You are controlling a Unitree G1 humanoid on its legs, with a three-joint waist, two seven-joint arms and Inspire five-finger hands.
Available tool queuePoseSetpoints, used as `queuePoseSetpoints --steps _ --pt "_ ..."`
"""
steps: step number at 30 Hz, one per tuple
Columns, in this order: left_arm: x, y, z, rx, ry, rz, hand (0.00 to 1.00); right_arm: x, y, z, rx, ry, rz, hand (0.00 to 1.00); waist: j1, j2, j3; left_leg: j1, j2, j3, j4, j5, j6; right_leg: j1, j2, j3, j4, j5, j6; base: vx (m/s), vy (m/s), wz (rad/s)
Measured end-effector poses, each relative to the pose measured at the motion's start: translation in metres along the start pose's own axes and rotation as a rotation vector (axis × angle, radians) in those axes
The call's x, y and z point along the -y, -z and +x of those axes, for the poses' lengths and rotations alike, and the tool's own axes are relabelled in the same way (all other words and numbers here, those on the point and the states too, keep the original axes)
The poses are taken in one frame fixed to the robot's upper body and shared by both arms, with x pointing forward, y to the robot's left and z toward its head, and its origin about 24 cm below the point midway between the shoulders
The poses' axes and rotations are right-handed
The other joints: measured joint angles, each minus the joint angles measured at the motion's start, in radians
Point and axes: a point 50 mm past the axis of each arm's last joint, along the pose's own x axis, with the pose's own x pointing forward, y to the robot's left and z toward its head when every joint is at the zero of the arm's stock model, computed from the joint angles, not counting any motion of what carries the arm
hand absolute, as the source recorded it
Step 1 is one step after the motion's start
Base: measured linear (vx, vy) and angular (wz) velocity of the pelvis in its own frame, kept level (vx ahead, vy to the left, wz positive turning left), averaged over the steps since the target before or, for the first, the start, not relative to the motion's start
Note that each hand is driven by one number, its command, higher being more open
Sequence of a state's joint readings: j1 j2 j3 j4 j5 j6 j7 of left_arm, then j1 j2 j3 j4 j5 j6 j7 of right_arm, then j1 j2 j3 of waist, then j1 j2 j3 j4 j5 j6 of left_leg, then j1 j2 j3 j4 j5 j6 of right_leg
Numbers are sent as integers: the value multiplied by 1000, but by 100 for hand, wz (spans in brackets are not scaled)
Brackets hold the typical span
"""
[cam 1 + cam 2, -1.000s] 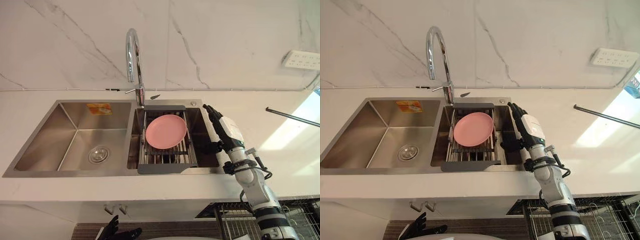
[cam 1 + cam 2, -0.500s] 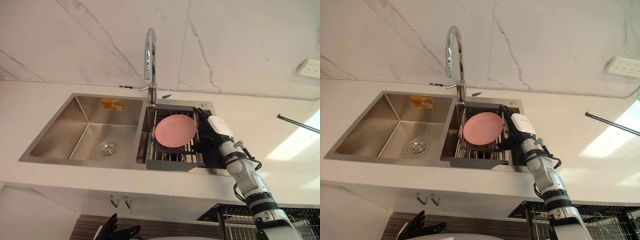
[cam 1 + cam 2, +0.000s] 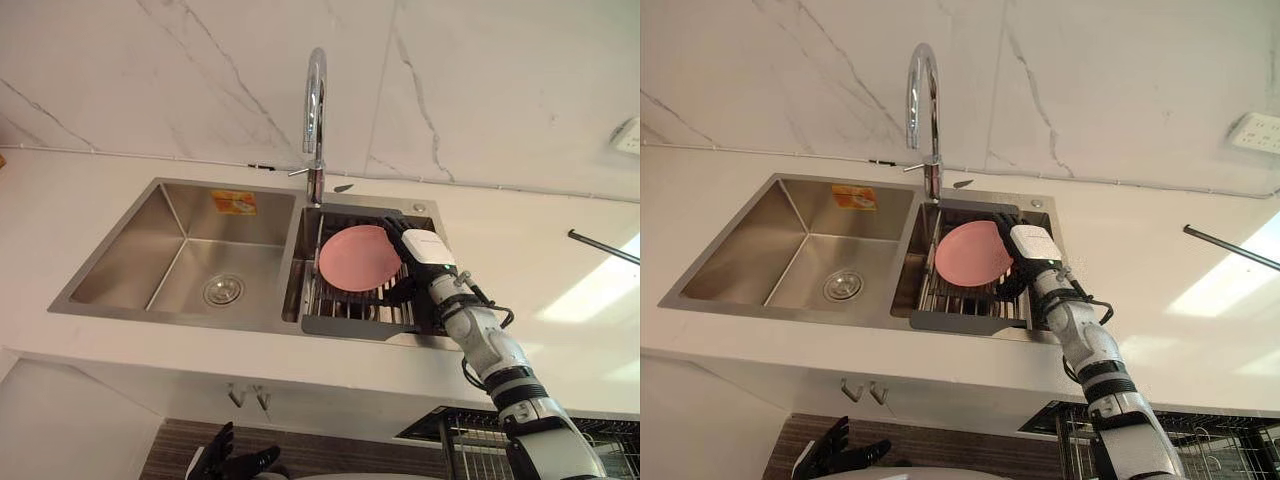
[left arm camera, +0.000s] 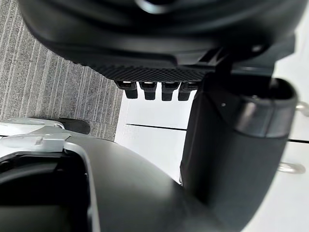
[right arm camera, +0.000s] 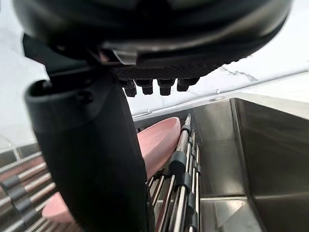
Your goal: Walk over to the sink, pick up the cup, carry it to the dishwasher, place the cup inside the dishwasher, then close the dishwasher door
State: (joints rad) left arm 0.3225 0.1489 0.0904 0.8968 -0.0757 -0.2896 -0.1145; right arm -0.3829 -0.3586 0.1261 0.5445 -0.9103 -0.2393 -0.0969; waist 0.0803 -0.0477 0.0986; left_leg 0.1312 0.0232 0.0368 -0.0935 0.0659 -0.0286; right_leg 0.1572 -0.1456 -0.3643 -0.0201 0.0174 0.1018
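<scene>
The right hand (image 3: 420, 250), fingers straight and empty, hung in the right basin of the sink (image 3: 180, 250), just right of the pink plate (image 3: 358, 258) on the rack (image 3: 345, 327), while the left hand (image 3: 232, 465) hung open, low and near; where the cup lay I could not tell.

My two head eyes looked down on the same sink (image 3: 130, 255) and pink plate (image 3: 358, 258), while wrist cameras peered closely along my right hand (image 5: 87, 159) at that plate and my left hand (image 4: 231, 145) at the floor (image 4: 58, 92).
</scene>
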Motion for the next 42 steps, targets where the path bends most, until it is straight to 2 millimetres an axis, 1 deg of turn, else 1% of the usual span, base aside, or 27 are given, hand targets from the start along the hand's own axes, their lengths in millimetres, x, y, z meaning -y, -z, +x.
queuePoseSetpoints --steps 6,13,19,21,25,33,39,42 --pt "0 -4 1 18 4 1 100 -3 4 1 -24 -19 -69 100 13 -9 14 1 -5 -2 0 2 3 2 -5 -1 0 2 3 0 0 0" --pt "0 -5 1 23 6 1 100 2 1 8 -16 -13 -157 100 16 -10 22 1 -9 -3 -1 4 7 4 -10 -4 0 4 6 0 0 0" --pt "-1 -7 1 31 6 6 100 6 4 13 -27 -2 -262 100 21 -14 30 0 -10 -6 -1 5 8 4 -11 -9 0 4 6 0 0 0" --pt "-2 -10 2 42 9 8 100 7 7 12 -31 -1 -279 100 28 -19 40 -3 -10 -10 -1 6 9 5 -11 -14 -1 3 6 -3 0 5" --pt "-2 -11 2 45 13 10 100 10 8 14 -25 18 -316 100 31 -23 42 -4 -13 -14 -1 6 9 5 -12 -18 -1 4 6 0 0 2" --pt "-2 -11 2 47 14 11 100 10 5 16 16 17 -375 100 35 -23 42 -5 -13 -16 -1 6 9 6 -12 -20 -4 4 7 0 0 0" --pt "-2 -11 2 47 15 11 100 5 -4 17 91 0 -473 100 36 -24 42 -5 -13 -16 -1 6 9 7 -12 -20 -4 4 7 0 0 0" --pt "-2 -12 2 50 16 11 100 3 -7 17 118 -14 -492 100 40 -25 43 -5 -13 -16 -1 7 10 7 -12 -21 -4 4 7 0 0 0"
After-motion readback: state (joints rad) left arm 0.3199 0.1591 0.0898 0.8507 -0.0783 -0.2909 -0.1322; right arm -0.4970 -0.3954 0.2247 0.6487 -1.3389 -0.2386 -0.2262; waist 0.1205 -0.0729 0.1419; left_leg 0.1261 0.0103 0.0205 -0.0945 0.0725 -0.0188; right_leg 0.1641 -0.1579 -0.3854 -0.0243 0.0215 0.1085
